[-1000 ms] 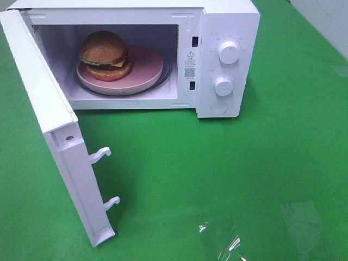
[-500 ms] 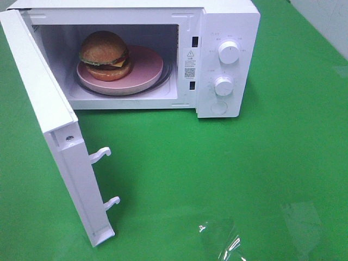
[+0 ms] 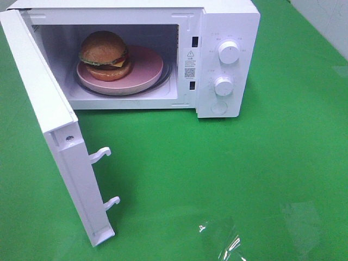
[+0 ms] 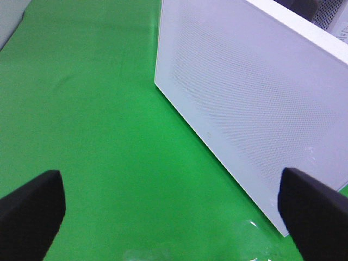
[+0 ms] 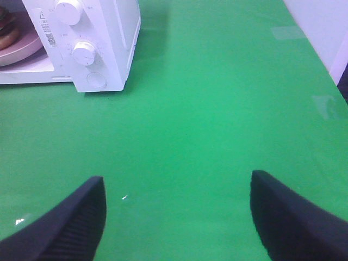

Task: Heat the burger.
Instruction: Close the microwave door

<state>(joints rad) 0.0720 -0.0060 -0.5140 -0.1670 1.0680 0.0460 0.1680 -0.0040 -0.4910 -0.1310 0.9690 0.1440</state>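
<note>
The microwave is white all over, knobs included, and its open door carries a fine dotted mesh. Inside it, the burger shows a glossy golden-brown bun, green lettuce, yellow cheese and a dark patty, on a pink plate. Around the microwave the table is plain bright green. The left fingers and right fingers are black.

I counted one microwave, one door, one burger, one pink plate, two knobs, one round button, two latch hooks, one green surface, and two of mine: left end effector, right end effector.
</note>
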